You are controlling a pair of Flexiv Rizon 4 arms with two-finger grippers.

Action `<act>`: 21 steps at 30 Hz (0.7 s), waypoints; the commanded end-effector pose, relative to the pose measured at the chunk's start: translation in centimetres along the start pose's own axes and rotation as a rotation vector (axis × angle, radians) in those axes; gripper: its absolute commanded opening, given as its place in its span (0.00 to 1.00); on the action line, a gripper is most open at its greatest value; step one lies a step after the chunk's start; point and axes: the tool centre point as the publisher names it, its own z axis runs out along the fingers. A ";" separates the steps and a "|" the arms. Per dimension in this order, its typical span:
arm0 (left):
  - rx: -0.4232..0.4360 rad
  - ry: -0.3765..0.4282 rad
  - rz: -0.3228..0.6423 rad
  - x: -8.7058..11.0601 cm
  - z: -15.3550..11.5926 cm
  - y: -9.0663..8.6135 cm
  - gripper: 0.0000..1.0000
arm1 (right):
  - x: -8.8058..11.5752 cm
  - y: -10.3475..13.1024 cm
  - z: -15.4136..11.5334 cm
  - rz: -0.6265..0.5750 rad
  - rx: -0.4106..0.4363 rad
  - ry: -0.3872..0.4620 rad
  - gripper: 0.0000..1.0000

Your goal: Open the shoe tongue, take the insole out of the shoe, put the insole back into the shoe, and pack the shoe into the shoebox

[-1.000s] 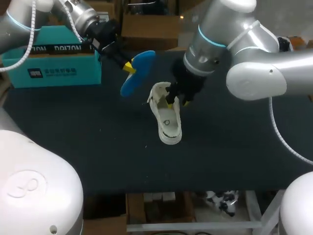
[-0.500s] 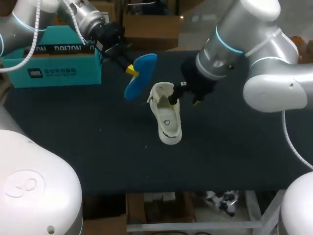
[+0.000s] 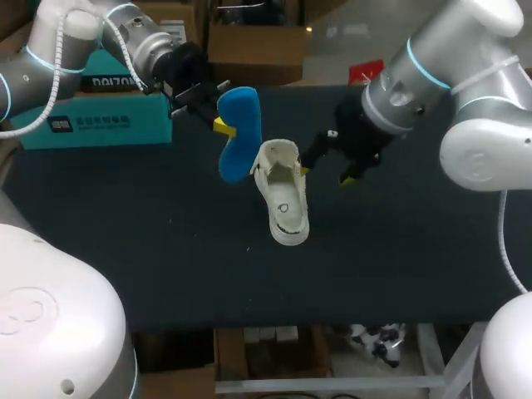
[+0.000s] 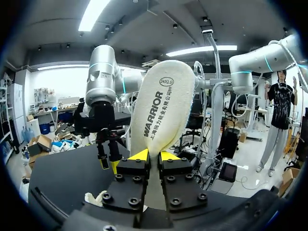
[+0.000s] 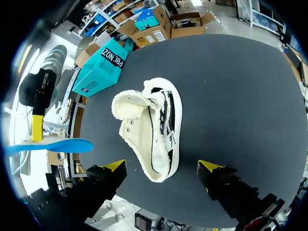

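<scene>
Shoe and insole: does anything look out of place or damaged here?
Nothing stands out. The blue insole is out of the shoe, pinched in the left gripper beside it, as the task calls for; the right gripper hangs open near the shoe, empty.

The shoebox (image 3: 83,125) at the far left corner of the surface (image 3: 166,274) is partly covered by the left arm (image 3: 145,46). In the left wrist view, the shoe (image 4: 95,198) is mostly hidden behind the left gripper (image 4: 153,155), and the lower end of the insole (image 4: 166,106) is concealed between the fingers (image 4: 138,155).
</scene>
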 end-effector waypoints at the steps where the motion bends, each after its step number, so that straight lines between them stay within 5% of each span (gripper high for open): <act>1: 0.096 0.060 -0.001 -0.3 -0.9 0.1 0.00 | -0.5 -0.1 -1.1 0.074 0.023 0.030 1.00; 8: 0.165 0.194 0.017 -0.7 -0.1 -0.4 0.00 | -0.5 -0.1 -1.1 0.074 0.023 0.030 1.00; 11: 0.165 0.206 0.022 -0.9 0.2 -0.5 0.00 | 0.4 -0.3 -1.2 0.204 0.084 0.076 1.00; 14: 0.180 0.221 0.035 -1.2 0.3 -0.8 0.00 | 0.6 -1.0 -1.3 0.504 0.198 0.183 1.00; 21: 0.236 0.203 0.044 -1.4 0.1 -1.8 0.00 | 1.6 -1.5 -1.9 0.509 0.183 0.186 1.00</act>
